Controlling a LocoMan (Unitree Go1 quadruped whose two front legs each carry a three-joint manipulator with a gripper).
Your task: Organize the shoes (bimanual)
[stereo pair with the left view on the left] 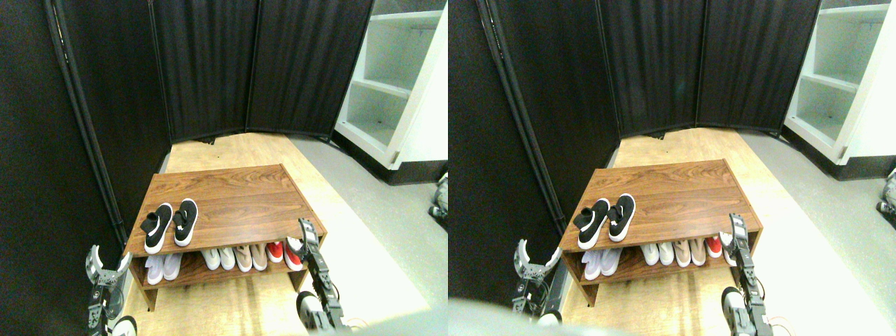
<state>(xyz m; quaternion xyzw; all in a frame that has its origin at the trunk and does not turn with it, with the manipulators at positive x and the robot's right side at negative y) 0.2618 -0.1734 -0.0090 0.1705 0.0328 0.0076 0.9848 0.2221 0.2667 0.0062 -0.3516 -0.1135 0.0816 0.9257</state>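
Note:
The shoes, two small black slip-on sneakers with white soles, stand side by side on the left part of the wooden rack's top: the left shoe (158,227) and the right shoe (185,221). My left gripper (108,266) is low at the left, beside the rack's front left corner, its two pale fingers spread open with nothing between them. My right gripper (308,234) reaches up at the rack's front right corner, well away from the black shoes.
The wooden rack (238,196) has a lower shelf with white shoes (162,266), beige shoes (234,257) and red shoes (283,252). Black folding screens (210,63) close the back and left. A white shelving unit (392,77) stands at the right.

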